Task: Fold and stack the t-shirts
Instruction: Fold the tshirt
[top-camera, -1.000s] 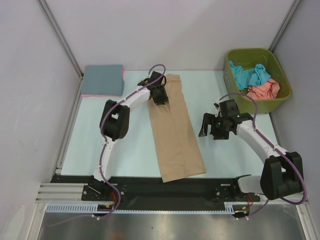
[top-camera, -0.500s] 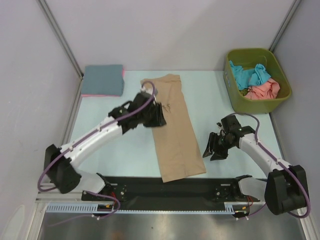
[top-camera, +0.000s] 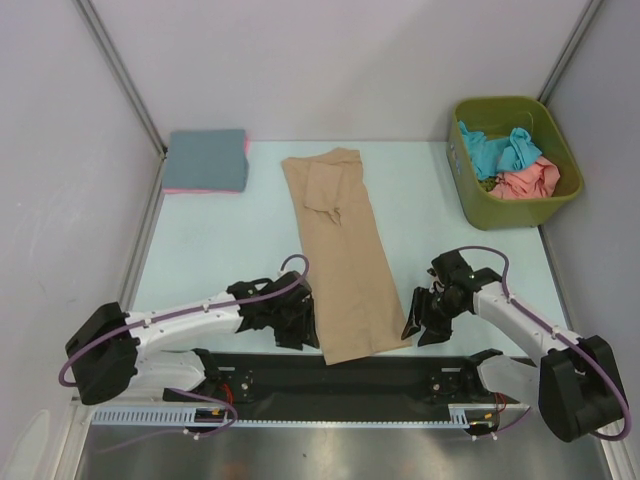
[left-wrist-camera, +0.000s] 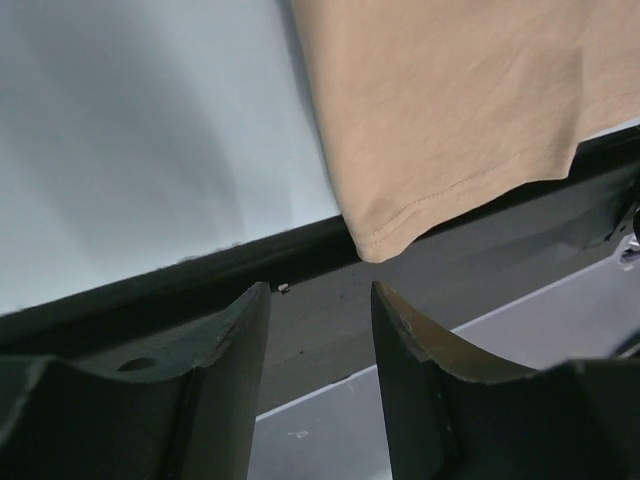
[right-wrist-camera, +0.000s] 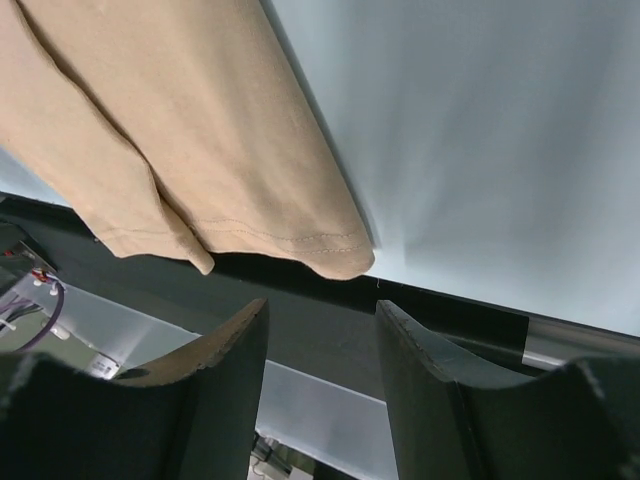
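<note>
One tan shirt (top-camera: 345, 255) is laid flat, two are piled in one stack (top-camera: 205, 160), two are heaped in one bin (top-camera: 520, 212); left gripper (top-camera: 303, 328) and right gripper (top-camera: 417, 325) are held apart, empty.

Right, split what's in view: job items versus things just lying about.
Job: tan t-shirt, laid out long; folded slate blue t-shirt atop pink t-shirt; teal t-shirt and salmon t-shirt, crumpled.
Lying about: olive-green bin holding those two; black base plate.
</note>
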